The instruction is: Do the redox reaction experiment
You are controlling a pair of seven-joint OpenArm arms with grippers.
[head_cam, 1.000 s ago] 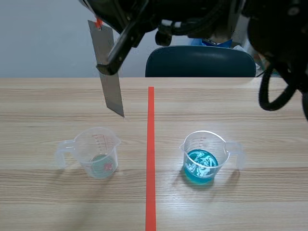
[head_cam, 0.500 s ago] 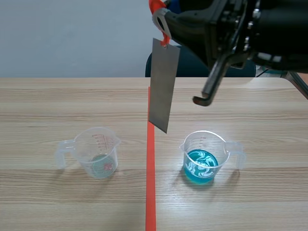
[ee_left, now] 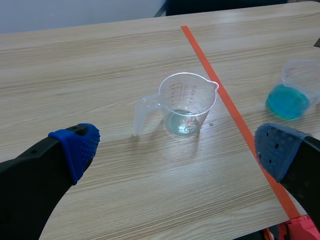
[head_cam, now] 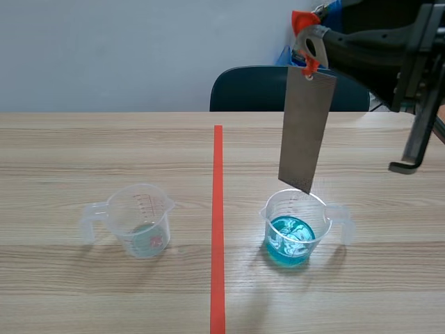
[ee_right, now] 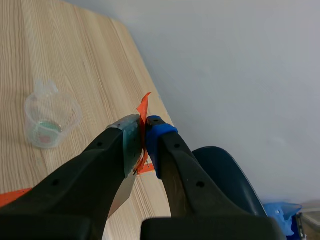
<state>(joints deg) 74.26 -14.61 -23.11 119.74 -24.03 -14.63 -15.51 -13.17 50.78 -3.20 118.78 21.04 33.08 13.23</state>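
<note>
A grey metal strip [head_cam: 306, 129] hangs upright from an orange tag [head_cam: 304, 24], its lower end just above the rim of the clear beaker of blue liquid [head_cam: 295, 226] right of the red line. My right gripper [head_cam: 306, 43] is shut on that tag high above the table; in the right wrist view the fingers [ee_right: 161, 135] pinch the orange tag [ee_right: 143, 107]. Left of the line stands a second clear beaker [head_cam: 142, 220] holding a little pale liquid. My left gripper [ee_left: 175, 147] is open, high over the table, with that beaker [ee_left: 186, 103] ahead of it.
A red tape line [head_cam: 217, 223] runs down the middle of the wooden table [head_cam: 83, 292]. A dark blue chair [head_cam: 264, 89] stands behind the far edge. A black hook-shaped part of the arm [head_cam: 414, 142] hangs at the right.
The right arm has carried the hanging strip to the right, from above the left beaker, across the red line, to over the blue beaker.
</note>
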